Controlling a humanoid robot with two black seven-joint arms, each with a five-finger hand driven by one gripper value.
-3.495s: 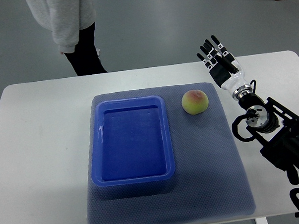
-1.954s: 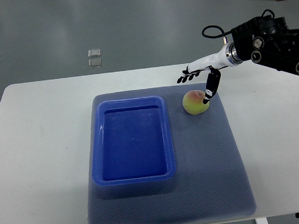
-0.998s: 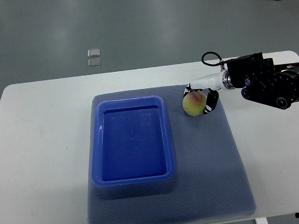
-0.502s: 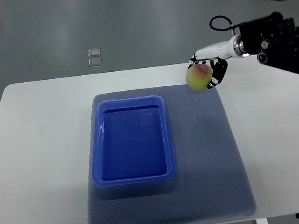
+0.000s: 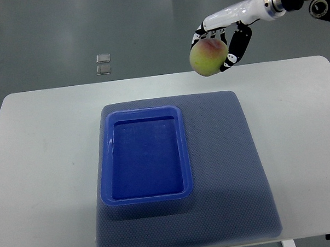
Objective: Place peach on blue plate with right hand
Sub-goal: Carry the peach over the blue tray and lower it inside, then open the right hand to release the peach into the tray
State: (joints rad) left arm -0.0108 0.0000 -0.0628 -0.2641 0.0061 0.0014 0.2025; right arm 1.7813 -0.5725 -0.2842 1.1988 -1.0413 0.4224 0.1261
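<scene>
Your white tabletop (image 5: 46, 161) carries a grey mat (image 5: 227, 170) with the blue plate (image 5: 145, 157); far right, right hand (image 5: 227, 36) fingers (image 5: 235, 46) clasp the peach (image 5: 207, 57) aloft.

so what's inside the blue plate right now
Nothing is inside the blue plate; its whole floor shows bare. The peach is in the right hand, above the table's far edge. The mat under the plate is covered there.

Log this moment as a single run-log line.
phase: carry | right hand: shut on peach, raised above table's far edge | blue plate: empty, on mat | left hand: out of view
</scene>
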